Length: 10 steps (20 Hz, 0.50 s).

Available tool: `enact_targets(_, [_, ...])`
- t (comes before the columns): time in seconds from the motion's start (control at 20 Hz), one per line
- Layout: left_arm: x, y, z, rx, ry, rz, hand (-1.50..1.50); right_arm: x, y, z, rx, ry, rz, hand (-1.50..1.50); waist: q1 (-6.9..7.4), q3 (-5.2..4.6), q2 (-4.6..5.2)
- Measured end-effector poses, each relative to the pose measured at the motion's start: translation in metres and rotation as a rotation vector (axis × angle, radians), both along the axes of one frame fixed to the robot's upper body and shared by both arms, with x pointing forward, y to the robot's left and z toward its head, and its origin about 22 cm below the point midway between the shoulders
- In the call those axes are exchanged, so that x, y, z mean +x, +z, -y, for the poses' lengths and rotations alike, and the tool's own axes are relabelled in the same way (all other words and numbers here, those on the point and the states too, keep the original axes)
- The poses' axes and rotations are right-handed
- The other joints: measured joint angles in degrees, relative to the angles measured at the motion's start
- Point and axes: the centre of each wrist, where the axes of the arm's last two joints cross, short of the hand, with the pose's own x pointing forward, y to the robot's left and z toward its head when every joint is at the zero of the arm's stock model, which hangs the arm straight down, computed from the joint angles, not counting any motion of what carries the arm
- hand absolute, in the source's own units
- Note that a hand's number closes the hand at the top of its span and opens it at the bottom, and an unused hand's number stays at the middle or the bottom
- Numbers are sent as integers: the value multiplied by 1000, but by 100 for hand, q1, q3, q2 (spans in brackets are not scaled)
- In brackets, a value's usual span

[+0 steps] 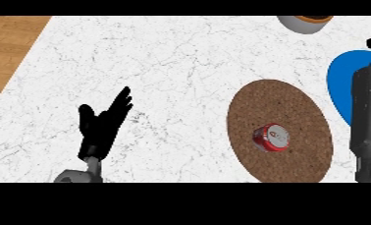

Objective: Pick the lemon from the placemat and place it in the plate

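Red-and-silver, a small can-like object (271, 137), no lemon showing, is lying near the middle of the round brown cork placemat (282, 96), so you are needing your right hand (361, 101), its state untellable over the round blue plate (337, 79) at three o'clock, centred above it before closing, while your left hand (101, 126) is resting open at eight o'clock.

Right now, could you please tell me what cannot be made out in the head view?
Blue plate: right part cut off by the view's right edge, partly hidden by the right arm.
Grey bowl: cut off by the top edge.
Red can on the placemat: label too small to read.
Lemon: none shows.
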Motion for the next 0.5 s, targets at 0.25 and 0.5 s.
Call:
enact_targets(0.25, [-4,-7,-2,4,22,-19,0,-10,-21,21,-67,-111,-14,150,-151,4,-49])
enact_targets(0.5, [-4,-8,-8,3,38,-22,0,-22,-44,39,-102,-176,-14,150,-259,9,-91])
